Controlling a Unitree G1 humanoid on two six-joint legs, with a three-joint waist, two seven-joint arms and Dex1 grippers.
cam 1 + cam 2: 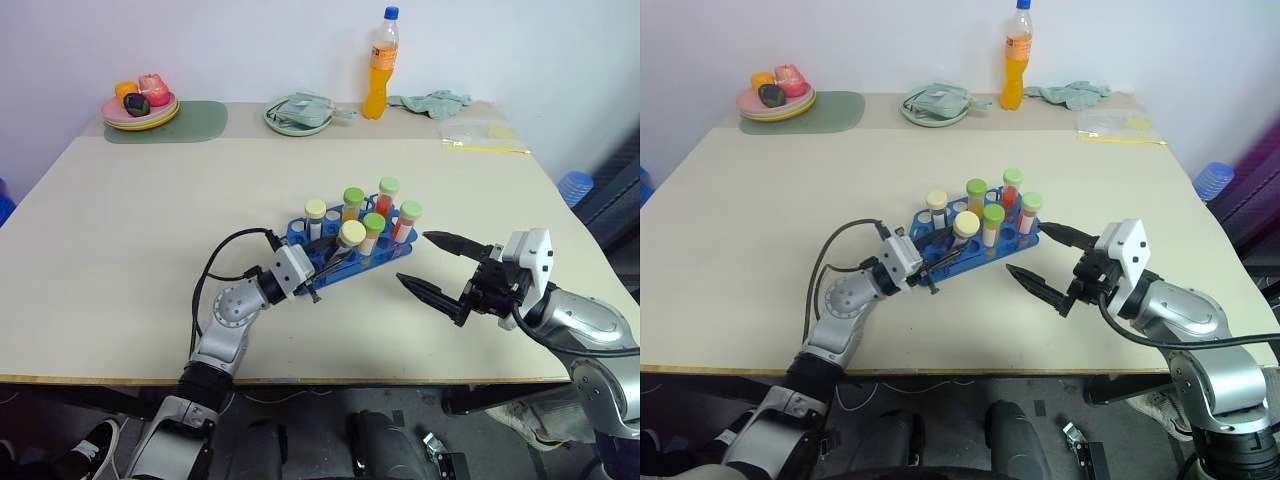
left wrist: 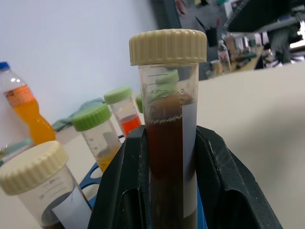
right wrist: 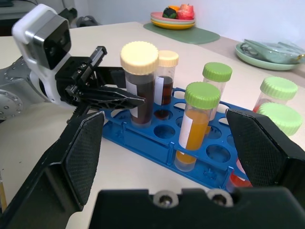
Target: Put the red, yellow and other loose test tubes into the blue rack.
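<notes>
Risk sits with the left tool (image 1: 335, 262), clamped on the dark cream-capped tube (image 3: 138, 86) held over the blue rack (image 3: 162, 136) mid-surface: releasing unseated could tip it into neighbouring tubes. The right tool (image 1: 432, 266) hangs open beside the rack.

Prob. a lab: test tubes (image 1: 352, 234) in blue rack (image 1: 300, 232) on table (image 1: 150, 250).

The left gripper (image 1: 335, 262), just left of frame centre, is clamped tight, its arm reaching up from the lower left. The right gripper (image 1: 432, 265), right of centre, stands wide apart, fingers pointing left, forearm entering from the lower right.
</notes>
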